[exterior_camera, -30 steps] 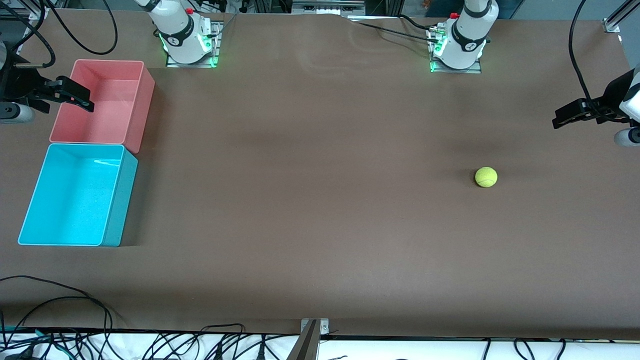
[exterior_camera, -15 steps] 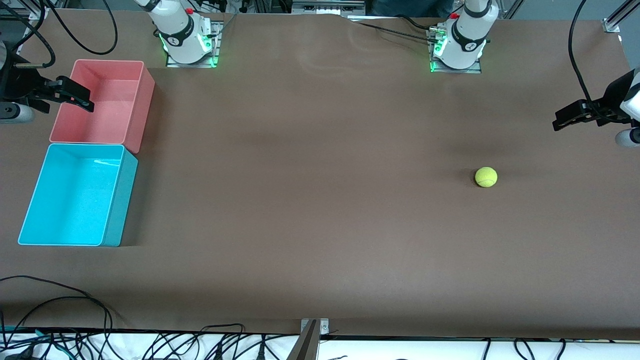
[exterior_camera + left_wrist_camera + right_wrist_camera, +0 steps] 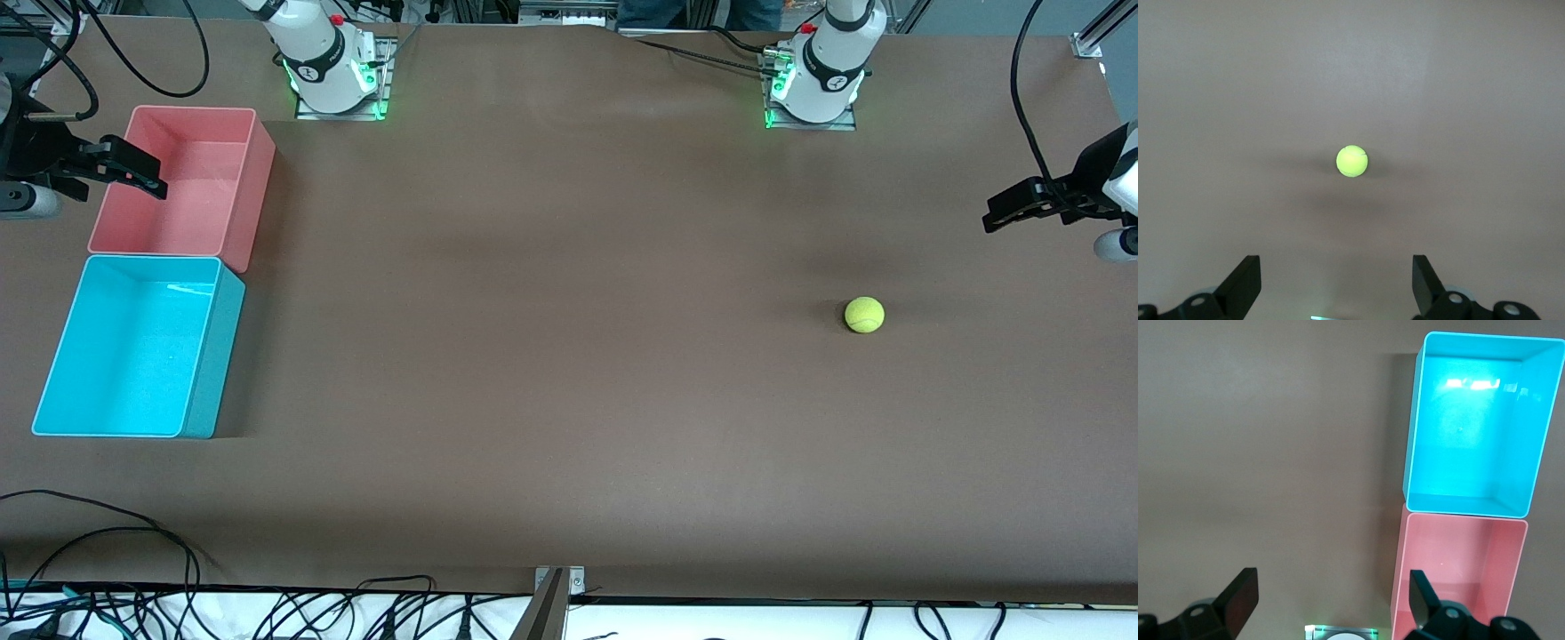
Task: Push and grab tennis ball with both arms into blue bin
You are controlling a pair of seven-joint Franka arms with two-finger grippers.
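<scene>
The tennis ball lies on the brown table toward the left arm's end; it also shows in the left wrist view. My left gripper hovers open and empty over the table's end, well apart from the ball; its jaws stand wide in the left wrist view. The blue bin stands empty at the right arm's end and shows in the right wrist view. My right gripper hovers open and empty over the table beside the pink bin's inner edge, as the right wrist view shows.
An empty pink bin touches the blue bin, farther from the front camera; it also shows in the right wrist view. Both arm bases stand along the table's edge farthest from the front camera. Cables lie off the edge nearest that camera.
</scene>
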